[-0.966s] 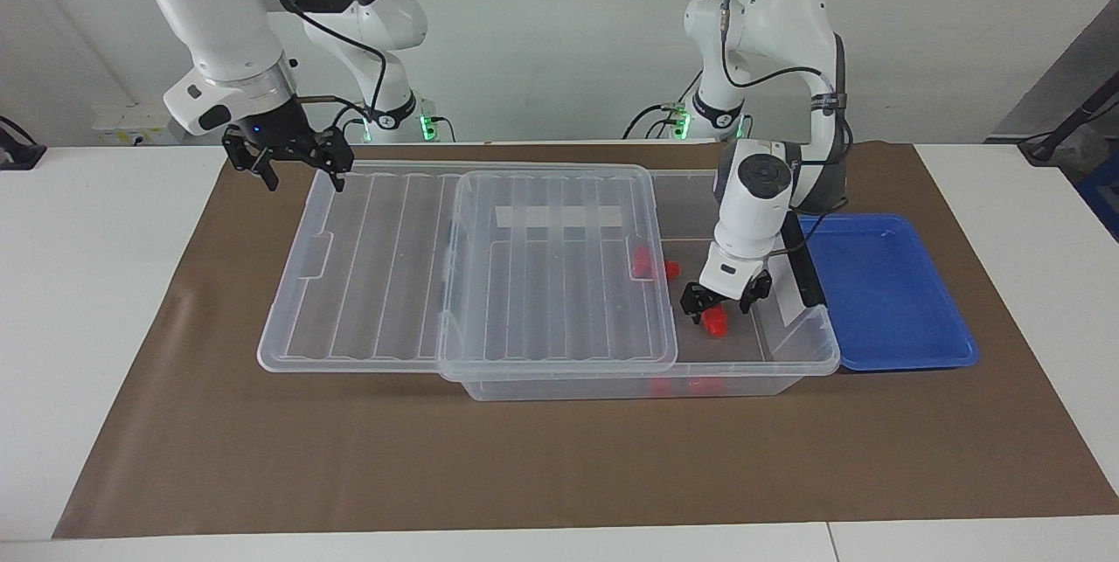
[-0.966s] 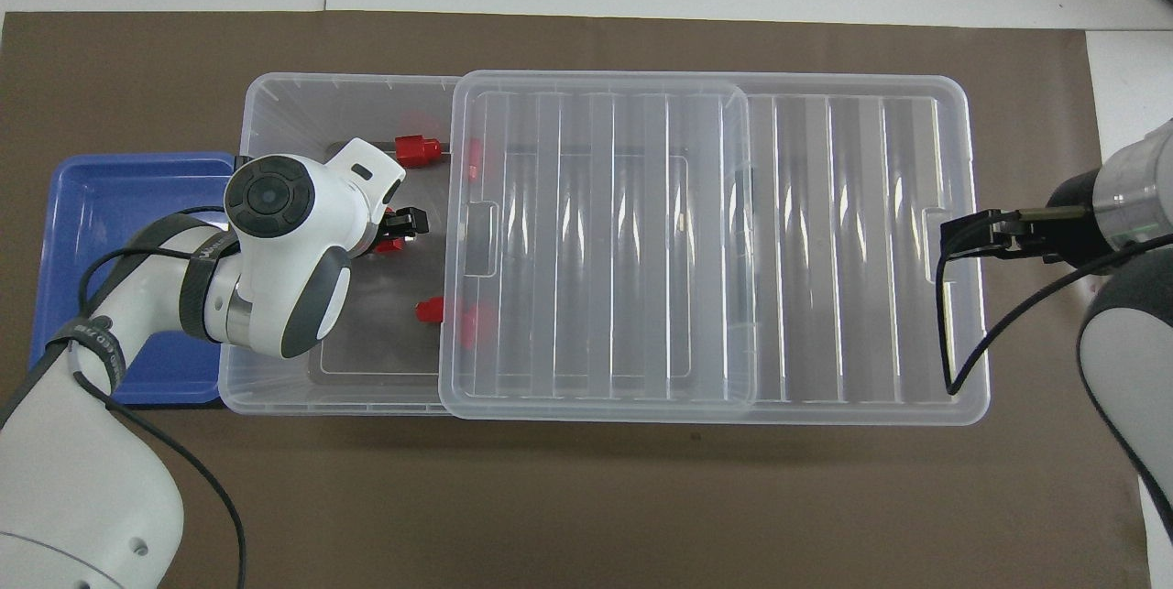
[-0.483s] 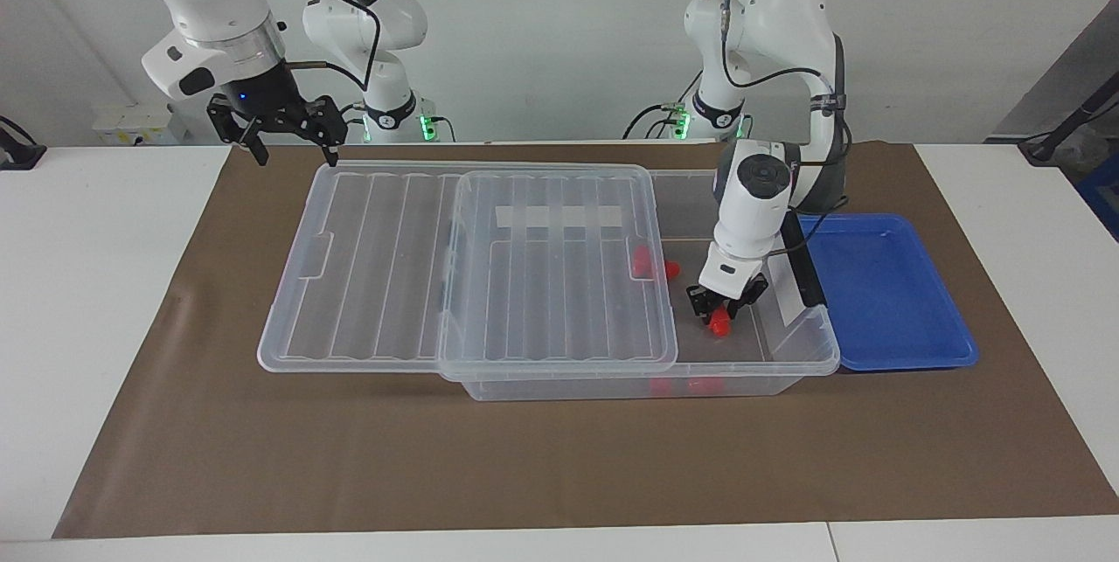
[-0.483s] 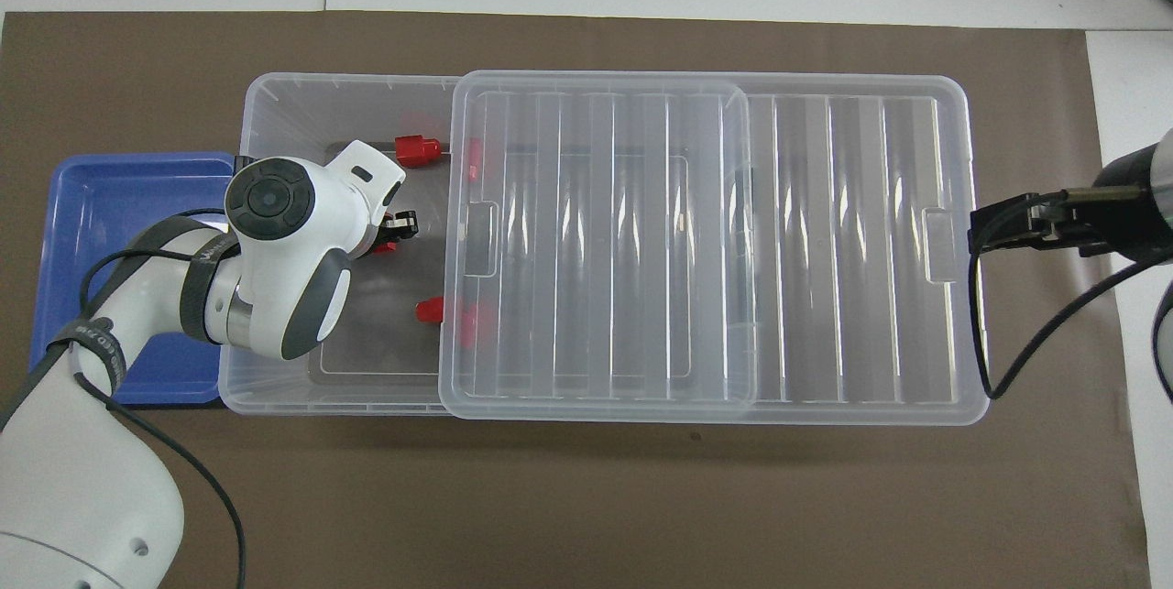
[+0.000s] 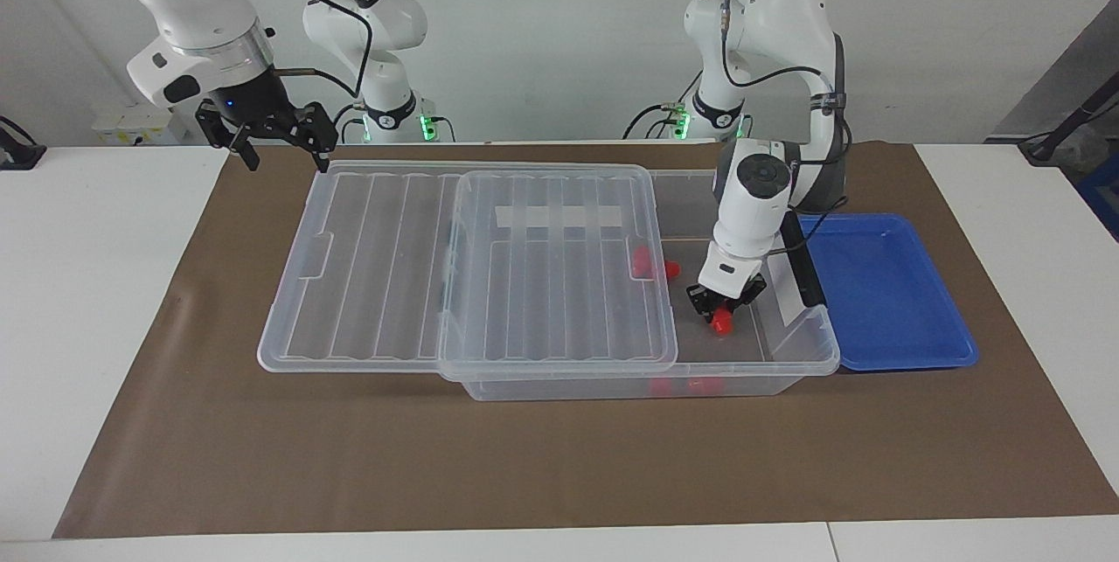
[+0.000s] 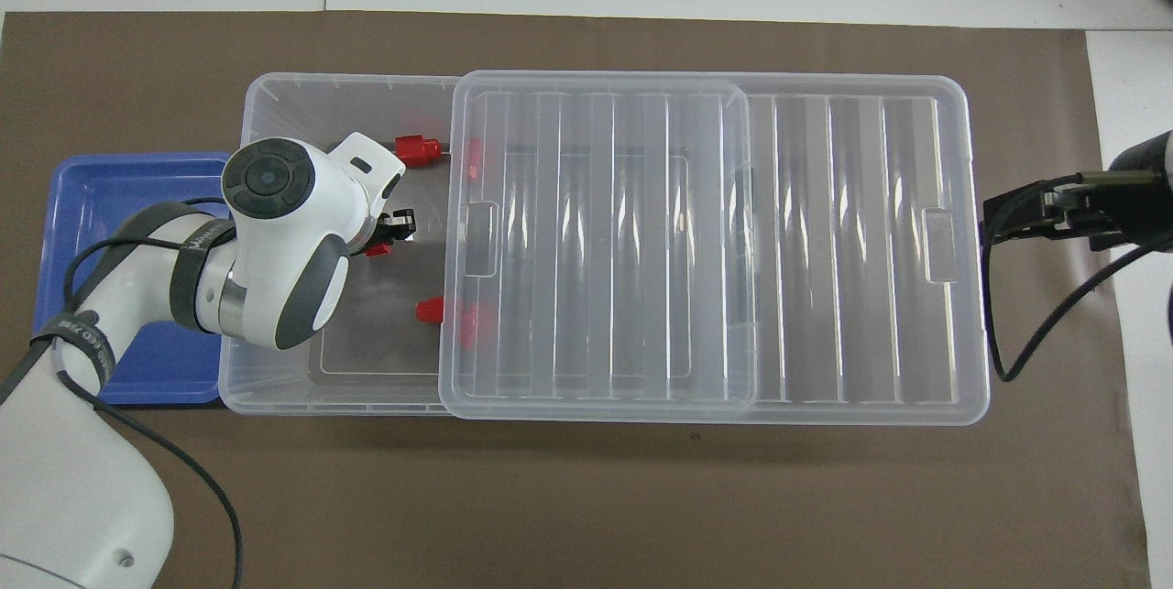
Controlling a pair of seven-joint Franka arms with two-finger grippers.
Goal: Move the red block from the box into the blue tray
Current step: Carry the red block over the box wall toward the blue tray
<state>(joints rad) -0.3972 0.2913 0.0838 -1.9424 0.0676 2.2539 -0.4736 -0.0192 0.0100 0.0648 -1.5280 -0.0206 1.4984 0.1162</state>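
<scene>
Facing view, read across. Right gripper (image 5: 278, 142) hangs with fingers spread wide over the mat beside the lid's corner at the right arm's end; this arm waits. Lid (image 5: 472, 260), slid aside, covers most of the box (image 5: 791, 352) and leaves open only the end toward the tray. Left gripper (image 5: 722, 307) reaches down into that open end, fingers pinched narrow on the red block (image 5: 720, 323), which hangs low inside the box. Blue tray (image 5: 883, 291) lies just beside the box at the left arm's end, with nothing in it.

Step in hand, as judged: lift straight up until the block clears the box's rim, then carry it over the tray and lower before release.

Hard to make out: whether the block has left the box's floor; in the overhead view the left arm's wrist covers most of the block (image 6: 378, 249); other red blocks (image 5: 651, 265) lie partly under the lid.
</scene>
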